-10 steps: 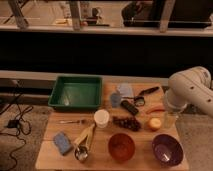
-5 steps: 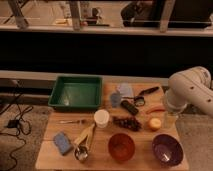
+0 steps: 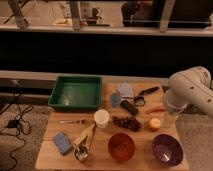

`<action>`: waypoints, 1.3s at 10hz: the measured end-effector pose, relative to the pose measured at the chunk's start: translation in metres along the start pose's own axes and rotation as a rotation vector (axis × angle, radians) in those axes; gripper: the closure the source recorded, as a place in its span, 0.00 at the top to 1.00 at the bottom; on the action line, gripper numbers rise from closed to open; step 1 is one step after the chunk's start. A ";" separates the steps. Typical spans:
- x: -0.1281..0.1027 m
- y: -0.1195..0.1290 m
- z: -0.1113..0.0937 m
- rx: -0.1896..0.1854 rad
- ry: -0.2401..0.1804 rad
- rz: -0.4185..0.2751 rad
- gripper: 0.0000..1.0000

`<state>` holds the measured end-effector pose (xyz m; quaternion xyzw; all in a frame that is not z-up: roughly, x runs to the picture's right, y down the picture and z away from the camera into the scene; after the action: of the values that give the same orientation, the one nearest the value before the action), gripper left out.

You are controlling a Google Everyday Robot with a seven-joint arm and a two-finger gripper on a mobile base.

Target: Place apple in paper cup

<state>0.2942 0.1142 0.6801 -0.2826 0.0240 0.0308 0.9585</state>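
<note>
- Okay, the gripper (image 3: 170, 118) hangs well above the right end of the wooden table (image 3: 50, 155), under the bulky white arm (image 3: 192, 90). Whether it is wide or narrow I cannot tell from here.
- The small round yellow-orange apple (image 3: 155, 123) sits on the tabletop well below the gripper, on the side toward the table's middle. They don't touch.
- The small plain white paper cup (image 3: 101, 118) stands upright well apart, further along that same line, with the dark bunch of grapes (image 3: 127, 122) lying between apple and cup.
- So the geometry I'm working with: apple below the claw, cup beyond it past the grapes — one near-straight sideways run.
- My read is that the grasp isn't made yet. Apple first, then a lift that clears the grapes.
- The orange-red round bowl (image 3: 121, 146) and the purple bowl (image 3: 166, 149) sit along the near edge — out of that line.
</note>
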 end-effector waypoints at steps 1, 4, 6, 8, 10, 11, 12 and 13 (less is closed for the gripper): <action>0.000 0.000 0.000 0.000 0.000 0.000 0.80; 0.000 -0.002 0.000 0.001 -0.001 0.005 0.80; 0.002 -0.002 0.000 -0.001 -0.001 0.011 0.80; 0.002 -0.002 0.000 -0.005 -0.005 0.019 0.80; 0.003 -0.004 0.001 -0.008 -0.011 0.029 0.80; 0.004 -0.004 0.001 -0.011 -0.015 0.034 0.80; 0.005 -0.007 0.002 -0.012 -0.028 0.048 0.80; 0.006 -0.008 0.002 -0.014 -0.036 0.052 0.80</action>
<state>0.3007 0.1088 0.6859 -0.2877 0.0137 0.0612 0.9557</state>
